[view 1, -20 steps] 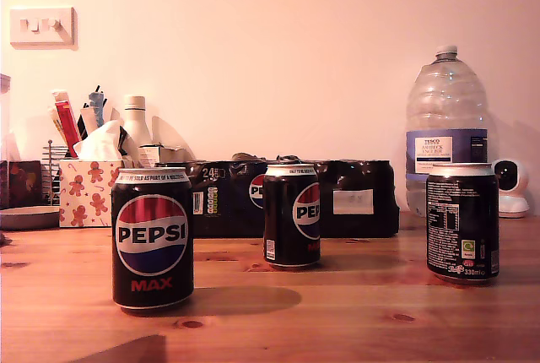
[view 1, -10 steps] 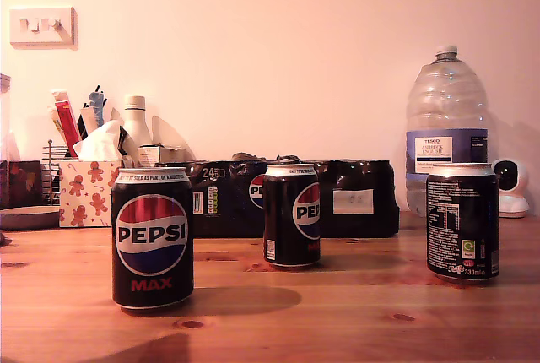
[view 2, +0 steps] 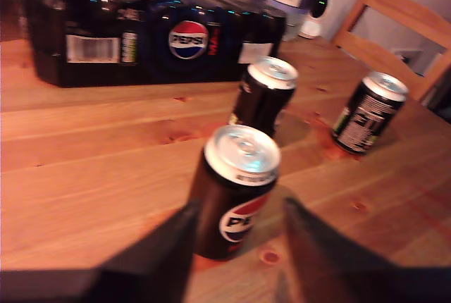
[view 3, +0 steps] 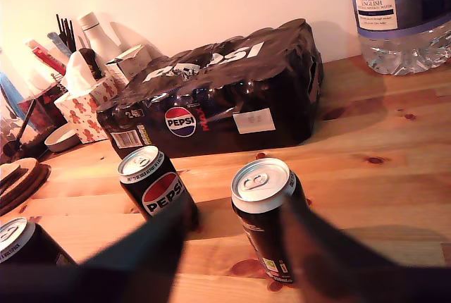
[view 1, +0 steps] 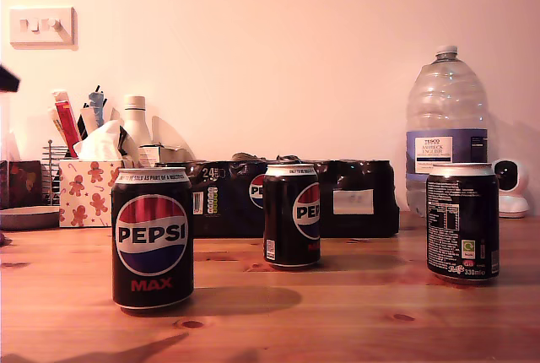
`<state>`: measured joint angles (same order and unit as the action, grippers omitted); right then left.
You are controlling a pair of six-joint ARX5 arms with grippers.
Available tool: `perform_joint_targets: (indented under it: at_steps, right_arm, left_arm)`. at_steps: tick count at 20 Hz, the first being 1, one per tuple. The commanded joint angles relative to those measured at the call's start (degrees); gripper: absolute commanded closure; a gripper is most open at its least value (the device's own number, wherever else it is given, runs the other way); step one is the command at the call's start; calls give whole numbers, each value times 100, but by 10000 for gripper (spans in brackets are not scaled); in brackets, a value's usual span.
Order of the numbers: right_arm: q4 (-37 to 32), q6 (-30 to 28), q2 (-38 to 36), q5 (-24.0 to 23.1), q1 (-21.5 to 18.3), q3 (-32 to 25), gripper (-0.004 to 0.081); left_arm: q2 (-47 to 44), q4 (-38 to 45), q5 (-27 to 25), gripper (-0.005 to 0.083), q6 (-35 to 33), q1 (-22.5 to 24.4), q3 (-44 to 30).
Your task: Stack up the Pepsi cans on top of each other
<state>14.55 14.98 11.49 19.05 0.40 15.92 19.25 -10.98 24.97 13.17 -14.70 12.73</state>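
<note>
— So, where do the cans stand?

— All three upright on the wooden table [view 1: 363, 316], well apart, none stacked; in the exterior view the near can [view 1: 153, 238] is at the left, the middle can [view 1: 291, 215] farther back, the far can [view 1: 461, 221] at the right with its small print showing.

— And your grippers?

— My first gripper [view 2: 239, 211] is spread wide, with the near can [view 2: 238, 190] showing in the gap between its blurred fingers [view 2: 165, 250]; I cannot tell whether they touch it. My second gripper [view 3: 232, 222] is spread too, lined up on the far can [view 3: 262, 218]; contact is unclear there as well.

— Room to move?

— Bare wood lies between every pair of cans; in the second wrist view the middle can [view 3: 156, 190] stands beside the far one with a clear gap. Behind them the shrink-wrapped pack [view 1: 337, 198] runs along the wall side, close behind the middle can; the water bottle [view 1: 446, 127] stands behind the far can; a chair [view 2: 394, 32] sits past the table's edge in the first wrist view.
</note>
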Motion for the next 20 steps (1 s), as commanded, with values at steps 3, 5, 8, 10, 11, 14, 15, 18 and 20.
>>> perform_joint_targets:
  at_steps: [3, 5, 8, 10, 11, 14, 15, 18, 20]
  right_arm:
    - [-251, 243, 28, 68, -4, -63, -21]
    - [-297, 468, 24, 122, 7, -15, -21]
    - [372, 361, 212, 94, 31, -17, -21]
    - [501, 214, 382, 87, 105, -17, -21]
    - [450, 212, 461, 90, 166, -17, -21]
    - [195, 151, 708, 83, 415, -17, -21]
    - [114, 140, 813, 77, 509, -17, -21]
    - [-92, 127, 1200, -20, 767, -20, -21]
    - [-289, 103, 1519, -61, 909, -17, -21]
  left_arm:
    - [26, 35, -22, -7, -87, -114, -114]
    - [26, 37, -107, -7, -118, -164, -116]
    - [26, 39, -212, -8, -120, -289, -127]
    - [28, 101, -319, -10, -122, -411, -225]
    - [28, 197, -393, -10, -166, -485, -319]
    - [28, 601, -533, -12, -157, -730, -719]
    - [26, 660, -614, -12, -157, -811, -802]
    - [28, 933, -831, -12, -157, -979, -966]
    - [28, 1104, -883, -12, -302, -1062, -1047]
